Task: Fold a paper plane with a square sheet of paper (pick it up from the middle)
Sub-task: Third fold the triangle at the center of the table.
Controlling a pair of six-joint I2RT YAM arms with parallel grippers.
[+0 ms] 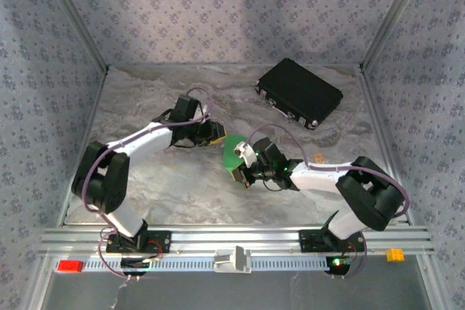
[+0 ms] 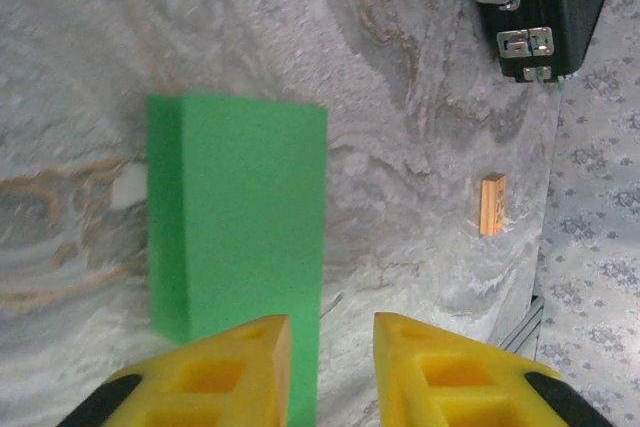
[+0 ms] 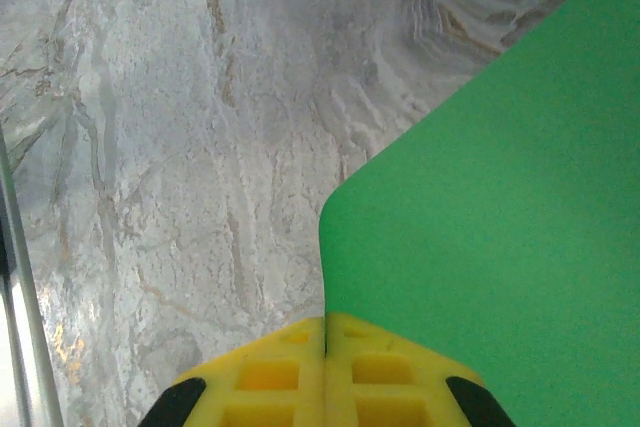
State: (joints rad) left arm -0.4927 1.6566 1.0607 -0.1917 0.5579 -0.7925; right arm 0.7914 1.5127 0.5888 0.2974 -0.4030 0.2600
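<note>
Pinching the green square sheet of paper [image 1: 234, 147] near the middle of the counter [image 1: 167, 179], with two tools meeting at it.

From above, the right tool [image 3: 326, 322] comes at the sheet from about 5 o'clock. Its yellow fingers are clenched together on the paper's edge, and the green spreads away toward 1 o'clock in its wrist view. The left tool [image 2: 332, 319] sits at the sheet's 10 o'clock, released, fingers apart with the paper's lower edge reaching into the gap; there the paper looks like a folded oblong. A black case [image 1: 299, 93] lies at 1 o'clock, well apart, and a small orange block [image 2: 492, 205] rests at 3 o'clock.
</note>
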